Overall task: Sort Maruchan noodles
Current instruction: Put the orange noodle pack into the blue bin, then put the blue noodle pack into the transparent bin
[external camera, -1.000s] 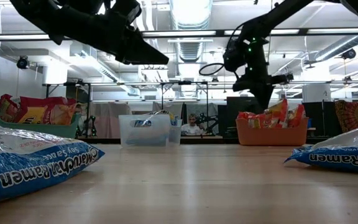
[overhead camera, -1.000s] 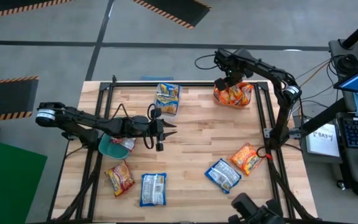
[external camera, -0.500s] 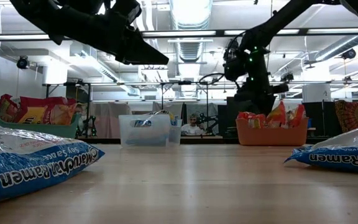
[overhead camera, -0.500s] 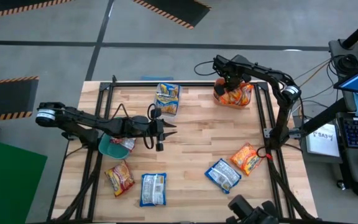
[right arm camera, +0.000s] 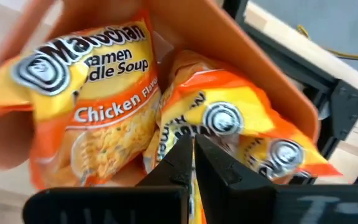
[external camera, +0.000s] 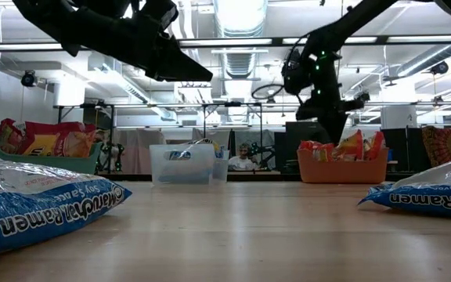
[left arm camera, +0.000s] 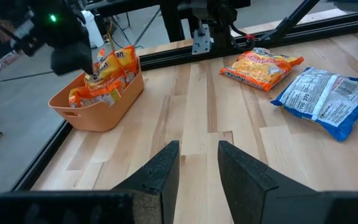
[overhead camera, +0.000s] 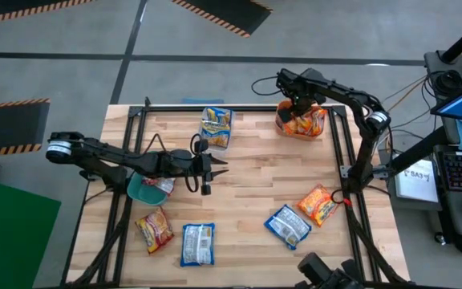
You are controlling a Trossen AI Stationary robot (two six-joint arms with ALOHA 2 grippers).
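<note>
While poised above orange bin [overhead camera: 301, 123] of orange packets [right arm camera: 92, 124]: right end effector [overhead camera: 298, 103] closed, empty; left end effector [overhead camera: 221, 166] part-open, empty, mid-bench [overhead camera: 255, 185]

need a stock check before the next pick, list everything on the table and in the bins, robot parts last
orange bin: one, far right corner of the table, holding several orange chicken packets
clear bin: one, far edge near the middle, blue-and-yellow packets inside
teal bin: one, left side under the left arm, with red-and-white packets
loose blue packets: two, one near the front left, one front right
loose orange packet: one, right side, beside the front-right blue packet
loose red packet: one, front left, below the teal bin
left gripper: above mid-table, fingers slightly apart, empty
right gripper: shut, empty, over the orange bin
</note>
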